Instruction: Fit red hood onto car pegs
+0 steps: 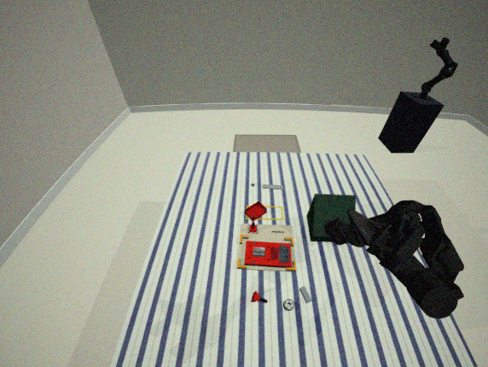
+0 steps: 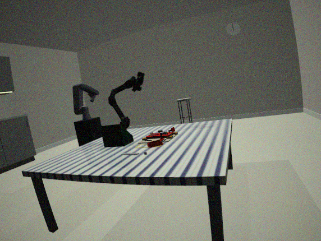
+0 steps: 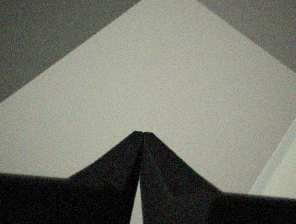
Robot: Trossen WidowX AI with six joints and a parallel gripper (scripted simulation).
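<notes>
- Two dark fingertips fill the bottom of the wrist view, pressed together at their tips with nothing between them; past them only pale floor and grey wall show
- Raised high above its dark green base block [image 2: 116, 135], the arm ends in the gripper [image 2: 139, 77], fingers closed and empty, well apart from everything on the table
- Red hood [image 1: 256, 210] lies on the striped table [image 1: 341, 273], tilted against a yellow outlined rectangle [image 1: 273, 207], just beyond the jig
- Car chassis [image 1: 268, 253] sits red and flat in the jig [image 1: 266, 234], a pale board with orange corner brackets, engine block [image 1: 258, 251] grey on the deck
- Small red piece [image 1: 252, 227] stands on the board edge between hood and chassis
- Nearer the table front lie a red knobbed part [image 1: 257, 297], a pale ring [image 1: 288, 304] and a grey strip [image 1: 305, 294]
</notes>
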